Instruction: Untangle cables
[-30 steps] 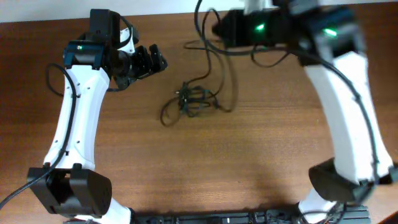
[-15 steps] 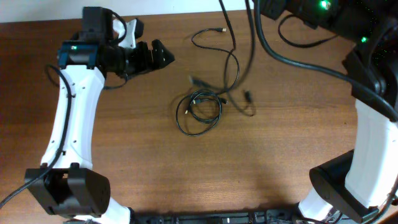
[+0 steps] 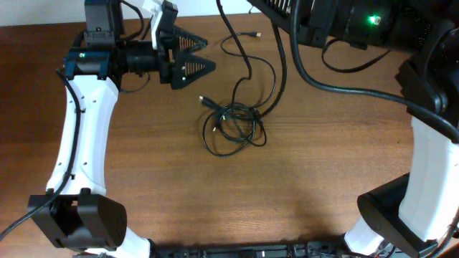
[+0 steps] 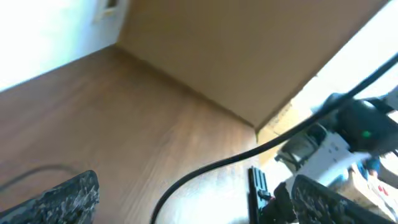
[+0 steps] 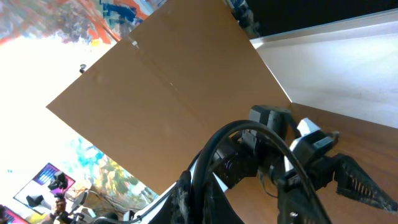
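Lying coiled: cables (image 3: 233,127) near left end effector (image 3: 196,55), apart | spread wide | right end effector (image 5: 241,202): cannot tell

cables (image 3: 232,123) | thin black | loose coil mid-table | strands trailing toward far edge

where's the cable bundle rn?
Overhead view: the cables lie coiled near the middle of the table, just below the open left gripper in frame and clear of it. Loose strands run up toward the far edge.
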You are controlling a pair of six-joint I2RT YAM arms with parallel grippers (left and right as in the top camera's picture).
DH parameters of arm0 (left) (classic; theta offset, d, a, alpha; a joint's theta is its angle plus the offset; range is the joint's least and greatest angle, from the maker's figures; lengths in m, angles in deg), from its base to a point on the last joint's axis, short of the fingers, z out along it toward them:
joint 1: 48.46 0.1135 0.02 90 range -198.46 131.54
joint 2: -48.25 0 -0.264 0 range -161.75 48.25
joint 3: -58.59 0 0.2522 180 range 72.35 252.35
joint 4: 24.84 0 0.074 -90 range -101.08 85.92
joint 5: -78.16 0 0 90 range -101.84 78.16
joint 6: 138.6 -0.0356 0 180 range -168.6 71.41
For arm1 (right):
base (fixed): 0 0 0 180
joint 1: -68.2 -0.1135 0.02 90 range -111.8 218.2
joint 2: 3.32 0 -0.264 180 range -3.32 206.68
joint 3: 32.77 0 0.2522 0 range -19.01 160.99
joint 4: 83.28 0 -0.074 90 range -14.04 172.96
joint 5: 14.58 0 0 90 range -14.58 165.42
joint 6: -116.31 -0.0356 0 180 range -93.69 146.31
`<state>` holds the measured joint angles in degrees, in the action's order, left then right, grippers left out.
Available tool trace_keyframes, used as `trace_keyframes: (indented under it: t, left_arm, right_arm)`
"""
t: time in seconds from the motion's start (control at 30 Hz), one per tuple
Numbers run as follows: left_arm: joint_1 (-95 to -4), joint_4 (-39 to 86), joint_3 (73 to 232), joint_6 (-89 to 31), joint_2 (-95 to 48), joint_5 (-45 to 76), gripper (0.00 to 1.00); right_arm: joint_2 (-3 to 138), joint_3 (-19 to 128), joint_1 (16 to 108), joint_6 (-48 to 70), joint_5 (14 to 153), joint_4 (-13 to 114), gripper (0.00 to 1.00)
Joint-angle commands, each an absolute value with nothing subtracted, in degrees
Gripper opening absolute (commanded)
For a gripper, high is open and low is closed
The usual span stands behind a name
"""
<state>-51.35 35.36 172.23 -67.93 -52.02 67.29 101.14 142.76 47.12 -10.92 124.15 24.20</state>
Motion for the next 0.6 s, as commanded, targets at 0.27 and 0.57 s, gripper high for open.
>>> trace_keyframes:
  t: [0.27, 0.57]
  left_arm:
    - [-57.7, 35.4, 172.9, -76.6, -50.5, 78.3, 0.99]
    - [-63.0, 32.9, 172.9, -76.6, -50.5, 78.2, 0.94]
  right_arm:
    - [103.0, 143.2, 49.0, -13.2, 122.5, 26.0, 0.04]
    - [103.1, 143.1, 49.0, -13.6, 124.8, 25.2, 0.04]
